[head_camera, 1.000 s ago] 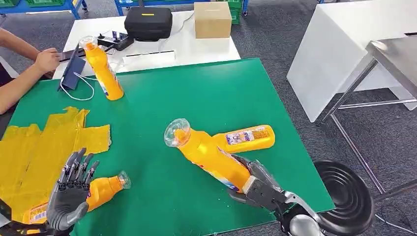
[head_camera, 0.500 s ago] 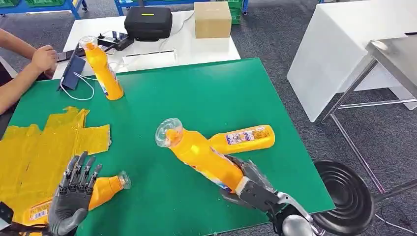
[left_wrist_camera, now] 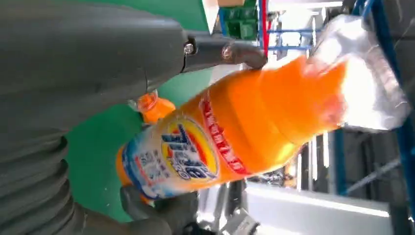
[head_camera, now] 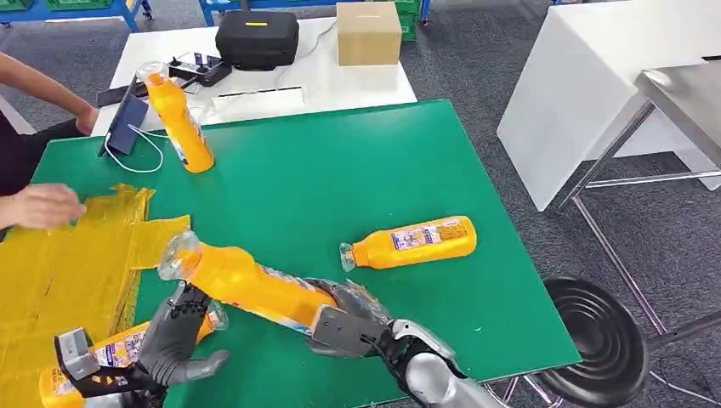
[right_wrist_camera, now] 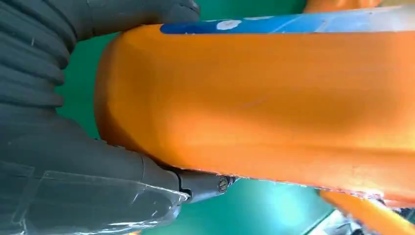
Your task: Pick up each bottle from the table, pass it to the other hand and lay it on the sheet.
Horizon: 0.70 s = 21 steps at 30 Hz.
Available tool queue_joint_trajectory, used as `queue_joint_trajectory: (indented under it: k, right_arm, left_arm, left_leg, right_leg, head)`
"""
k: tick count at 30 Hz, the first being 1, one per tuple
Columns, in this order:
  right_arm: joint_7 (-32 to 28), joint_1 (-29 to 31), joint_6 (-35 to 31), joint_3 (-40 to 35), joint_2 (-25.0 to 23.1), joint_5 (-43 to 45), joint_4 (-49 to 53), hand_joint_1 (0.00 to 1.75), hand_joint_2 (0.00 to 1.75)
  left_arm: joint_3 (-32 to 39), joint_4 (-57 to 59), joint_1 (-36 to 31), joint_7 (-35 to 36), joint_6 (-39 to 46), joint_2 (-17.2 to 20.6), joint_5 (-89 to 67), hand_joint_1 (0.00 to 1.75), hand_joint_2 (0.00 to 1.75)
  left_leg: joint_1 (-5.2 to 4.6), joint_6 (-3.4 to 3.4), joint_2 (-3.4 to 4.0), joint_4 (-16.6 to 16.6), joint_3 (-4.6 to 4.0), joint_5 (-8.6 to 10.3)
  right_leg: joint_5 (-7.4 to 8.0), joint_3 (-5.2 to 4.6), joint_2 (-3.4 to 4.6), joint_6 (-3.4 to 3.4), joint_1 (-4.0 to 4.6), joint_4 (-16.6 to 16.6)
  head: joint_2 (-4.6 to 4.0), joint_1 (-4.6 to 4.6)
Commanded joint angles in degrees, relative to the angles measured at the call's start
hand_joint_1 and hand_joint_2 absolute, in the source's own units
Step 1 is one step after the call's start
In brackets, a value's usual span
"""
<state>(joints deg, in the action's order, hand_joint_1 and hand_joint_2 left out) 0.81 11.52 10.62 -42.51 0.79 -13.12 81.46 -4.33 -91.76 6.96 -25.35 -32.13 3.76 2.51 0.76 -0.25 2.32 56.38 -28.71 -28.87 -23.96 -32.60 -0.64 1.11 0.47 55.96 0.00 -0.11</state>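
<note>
Grey carpet floor [head_camera: 476,76] spreads round everything, with a white block [head_camera: 587,93] and a steel frame table [head_camera: 672,93] off to my right and a black round base [head_camera: 604,340] on the floor by the near right corner. Beyond the far edge stands a white table [head_camera: 281,72] carrying a black case [head_camera: 256,38] and a cardboard box [head_camera: 367,32]. My own surface [head_camera: 340,170] is green, and a crumpled yellow sheet [head_camera: 59,263] covers its near left part; a person's hand [head_camera: 42,206] moves over the sheet's far edge. My right hand [head_camera: 353,319] is grasping the base of a big orange bottle [head_camera: 246,285], which slants above the near edge with its clear cap pointing toward the sheet. My left hand [head_camera: 174,340] is under its neck end, fingers [head_camera: 189,304] curled up toward the bottle; whether they have hold of it I cannot tell, though in my left wrist view a finger [left_wrist_camera: 230,51] lies by its shoulder. Another bottle [head_camera: 412,241] lies on its side toward the right edge, well apart. A third [head_camera: 176,119] stands upright near the far left corner, beside a dark phone [head_camera: 127,123] with a white cable [head_camera: 149,153]. A fourth [head_camera: 93,361] lies on the sheet's near edge, partly behind my left hand.
</note>
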Motion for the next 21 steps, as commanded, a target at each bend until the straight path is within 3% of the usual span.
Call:
queue_joint_trajectory:
  k: [1, 21]
  right_arm:
    - [0.49, 6.16, 0.17, -5.20, -1.84, 0.44, -8.49, 1.75, 1.75]
    - [0.48, 13.52, -0.70, -13.23, -8.69, -1.90, -19.57, 1.75, 1.75]
  left_arm:
    - [-2.95, 2.91, -3.05, 0.07, -0.27, 0.10, -0.48, 0.00, 1.75]
    - [-4.19, 9.93, -7.90, 4.77, -4.44, 0.35, 9.13, 0.00, 1.75]
  left_leg:
    - [-0.06, 0.04, -0.27, -0.08, 0.04, 0.07]
    - [-0.07, 0.03, -0.26, -0.05, -0.01, 0.07]
  right_leg:
    - [0.02, 0.05, -0.02, 0.05, -0.07, -0.03]
    - [0.01, -0.03, -0.02, 0.04, -0.06, 0.01]
  head:
    - [0.00, 0.00]
    - [0.00, 0.02]
